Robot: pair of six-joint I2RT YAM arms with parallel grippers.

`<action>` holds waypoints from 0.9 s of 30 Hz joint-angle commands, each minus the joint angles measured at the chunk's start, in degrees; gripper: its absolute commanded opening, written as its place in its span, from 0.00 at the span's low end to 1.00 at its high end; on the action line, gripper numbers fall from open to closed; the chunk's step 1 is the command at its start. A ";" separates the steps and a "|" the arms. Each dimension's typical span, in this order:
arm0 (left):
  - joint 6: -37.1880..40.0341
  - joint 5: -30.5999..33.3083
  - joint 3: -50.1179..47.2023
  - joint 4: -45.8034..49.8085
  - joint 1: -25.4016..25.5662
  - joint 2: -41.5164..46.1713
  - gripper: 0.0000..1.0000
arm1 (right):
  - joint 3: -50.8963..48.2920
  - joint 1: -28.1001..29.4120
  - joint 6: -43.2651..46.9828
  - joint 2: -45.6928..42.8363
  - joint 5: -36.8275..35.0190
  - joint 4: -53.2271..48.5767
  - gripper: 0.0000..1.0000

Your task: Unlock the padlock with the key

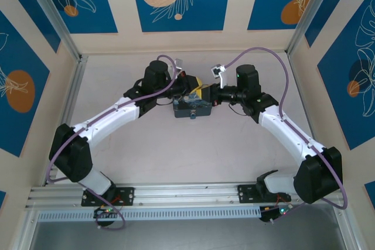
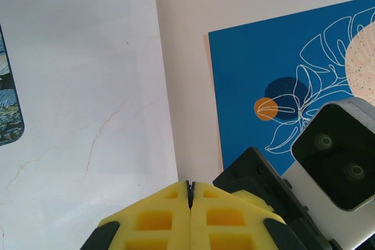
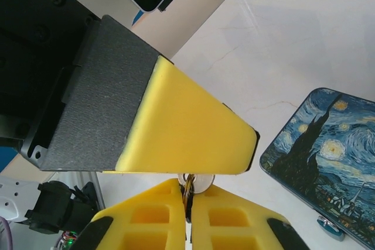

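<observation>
Operator: From above, where is the danger?

Observer: Both arms meet over the painted box (image 1: 192, 109) in the middle of the desk (image 1: 152, 156). The left pincer (image 1: 200, 90) and the right pincer (image 1: 211, 93) are almost touching. I think one small wrong move makes them collide, or pushes the box aside.

Operator: And the left wrist view?

Observer: The left pincer (image 2: 189, 185) is clenched. Its yellow pads meet and I see nothing between them. A corner of the box (image 2: 9, 98) lies at the far left edge, so this arm does not steady anything.

Operator: The right wrist view?

Observer: The right pincer (image 3: 187, 190) is clenched on a small metal piece, which I take for the key (image 3: 199, 181), just under the fingertip of the left pincer. It grips very little metal, so the key can turn or slip out. The padlock (image 3: 329, 226), a small bluish thing, seems to sit at the edge of the box, apart from the key. If the key tilts, it will not enter the keyhole, and a free padlock may only be pushed away.
</observation>
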State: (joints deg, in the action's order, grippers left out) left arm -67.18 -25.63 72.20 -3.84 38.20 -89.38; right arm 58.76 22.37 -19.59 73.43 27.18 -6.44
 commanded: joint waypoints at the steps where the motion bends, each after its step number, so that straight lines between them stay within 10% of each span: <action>1: -0.39 -1.21 2.14 -0.44 1.17 -1.12 0.00 | 0.61 -0.31 -0.59 0.41 0.01 1.16 0.02; 3: -0.35 -0.35 2.33 -0.40 1.12 -1.36 0.02 | 0.18 -0.38 -1.72 0.18 0.57 1.51 0.00; 9: 2.86 4.54 4.04 3.72 -0.96 -1.08 0.61 | -1.86 -1.84 -11.08 -0.73 -2.17 2.28 0.00; 13: 4.06 7.01 2.47 5.72 -3.36 1.22 0.82 | -5.41 -4.16 -21.78 -2.59 -5.77 4.69 0.00; 21: -1.04 8.67 -7.58 -2.21 -3.92 5.16 0.86 | -12.82 -3.15 -48.96 -5.54 -19.40 12.04 0.00; 27: -7.75 9.95 -14.30 -12.06 -3.34 5.89 0.66 | -12.94 5.70 -60.18 -6.36 -37.27 10.26 0.00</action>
State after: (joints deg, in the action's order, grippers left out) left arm -71.02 -17.15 59.51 -8.62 34.41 -84.90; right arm 46.15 25.12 -70.32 68.79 1.26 2.63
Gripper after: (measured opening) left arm 0.669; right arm 0.063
